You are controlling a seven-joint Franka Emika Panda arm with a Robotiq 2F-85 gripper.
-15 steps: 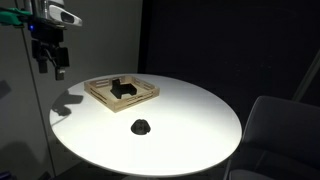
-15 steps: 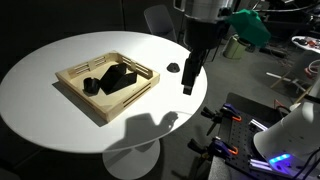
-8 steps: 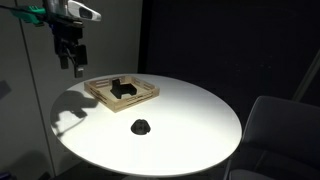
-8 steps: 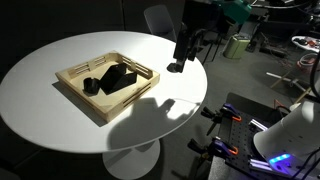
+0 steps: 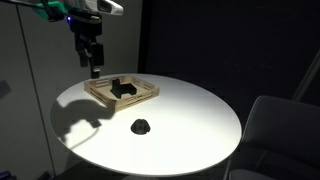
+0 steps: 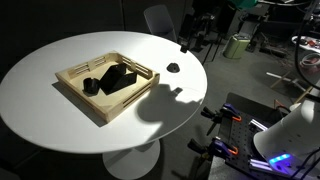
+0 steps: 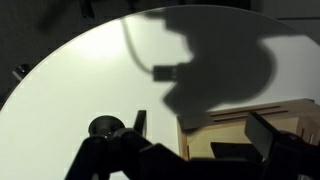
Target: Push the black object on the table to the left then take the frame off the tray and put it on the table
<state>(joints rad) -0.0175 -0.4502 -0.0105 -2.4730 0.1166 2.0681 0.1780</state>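
The black object (image 5: 141,126) is a small dome on the white table (image 5: 190,120), in front of the wooden tray (image 5: 125,104). The frame (image 5: 126,92) lies flat in the tray. My gripper (image 5: 92,60) hangs open and empty, high above the table beside the tray. In the other exterior view the gripper (image 6: 190,38) is above the table's edge, beyond the black object (image 6: 173,68); the frame (image 6: 122,77) rests in the tray (image 6: 78,99). In the wrist view the black object (image 7: 102,127) sits left of the tray (image 7: 235,116), beside my dark fingers (image 7: 140,125).
A small black block (image 6: 90,86) also sits in the tray beside the frame. A grey chair (image 5: 275,130) stands by the table's edge. Equipment and cables (image 6: 250,140) crowd the floor beyond the table. The arm's shadow falls across the white top (image 7: 215,70).
The gripper has risen and travelled from beside the table's edge to high over the table beside the tray, staying open. Tray, frame and black object have not moved.
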